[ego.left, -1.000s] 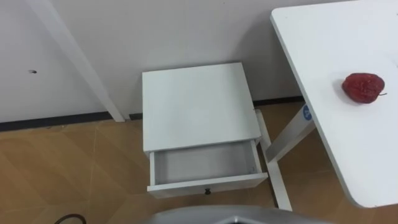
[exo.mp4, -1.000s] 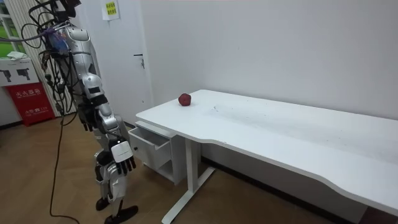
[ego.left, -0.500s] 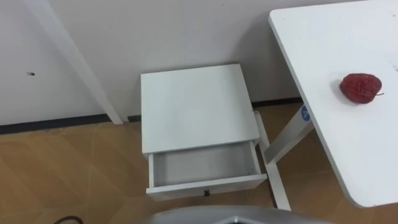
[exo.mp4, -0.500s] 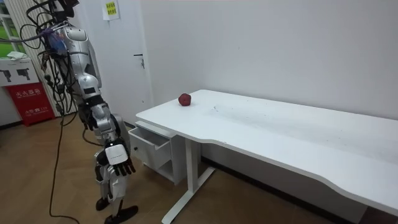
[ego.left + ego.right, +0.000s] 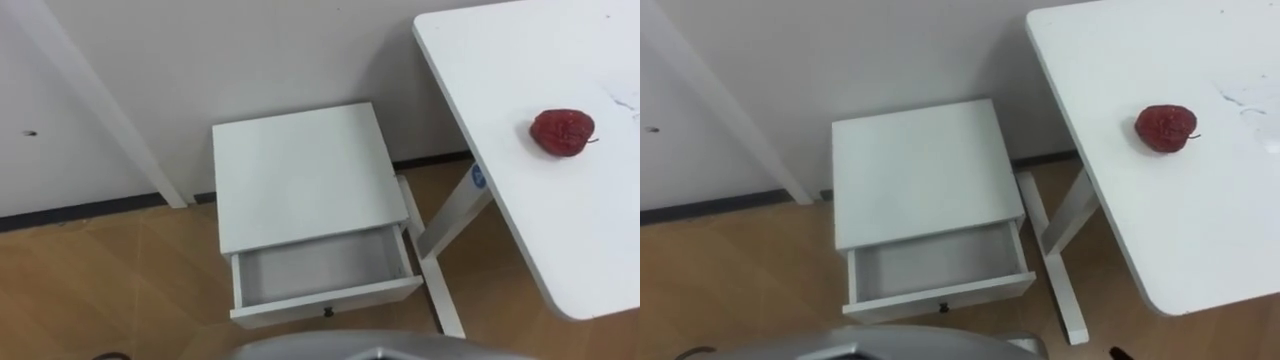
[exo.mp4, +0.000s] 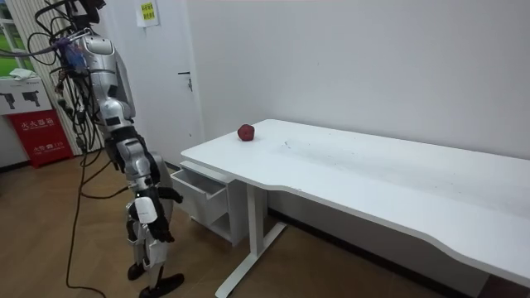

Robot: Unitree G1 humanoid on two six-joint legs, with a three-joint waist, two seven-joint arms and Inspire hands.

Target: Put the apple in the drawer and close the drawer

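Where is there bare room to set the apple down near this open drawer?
The drawer is bare inside, and so is the cabinet top behind it. The desk is bare all around the apple. Tightest spot: the gap between the drawer's side and the desk leg.

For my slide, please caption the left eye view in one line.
Red apple lies on the white desk; beside the desk, a small white cabinet has its drawer open and empty.

Table (image 5: 520, 200) cut off at right edge; grey shape at bottom edge blurred.
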